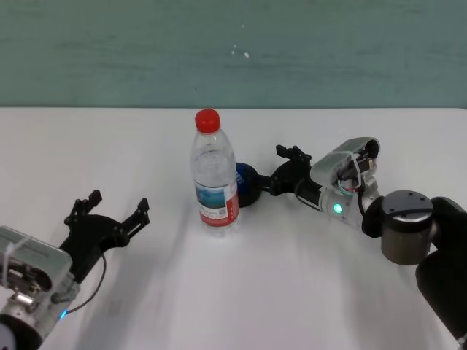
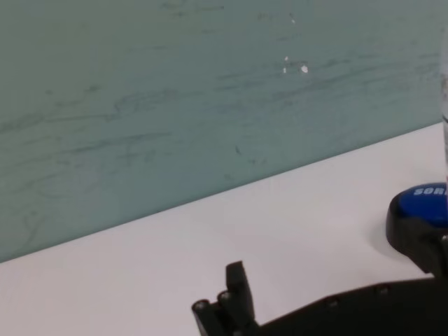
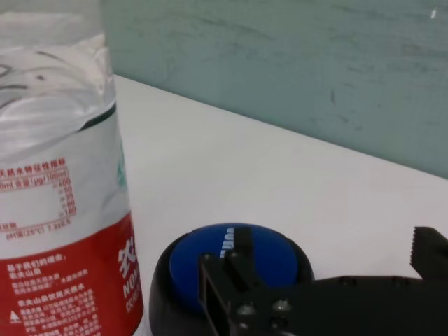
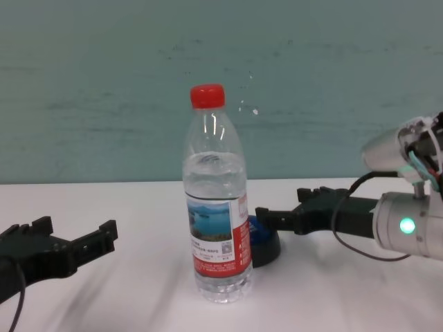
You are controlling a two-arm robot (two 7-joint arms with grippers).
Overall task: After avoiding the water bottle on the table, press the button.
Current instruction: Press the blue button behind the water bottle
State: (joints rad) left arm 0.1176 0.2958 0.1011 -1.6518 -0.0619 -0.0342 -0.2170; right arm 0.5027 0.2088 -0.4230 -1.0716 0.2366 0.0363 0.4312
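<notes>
**Right gripper over the button, behind the bottle**

The table (image 1: 87, 146) was white and wide. On it the water bottle (image 1: 214, 175) stood upright, capped in red and filled with clear water almost to the shoulder. Just behind it sat the button (image 1: 246, 184), partly hidden. The right gripper (image 1: 281, 166), fingers apart, reached in with one finger (image 3: 231, 276) over the blue dome. The left gripper (image 1: 108, 207) waited spread wide near the table's front left.

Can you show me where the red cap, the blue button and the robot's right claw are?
water bottle's red cap (image 1: 208, 119), head view, middle of the cap.
button (image 3: 234, 264), right wrist view, blue domed top.
right gripper (image 1: 281, 169), head view, between its fingertips, at the button.
</notes>
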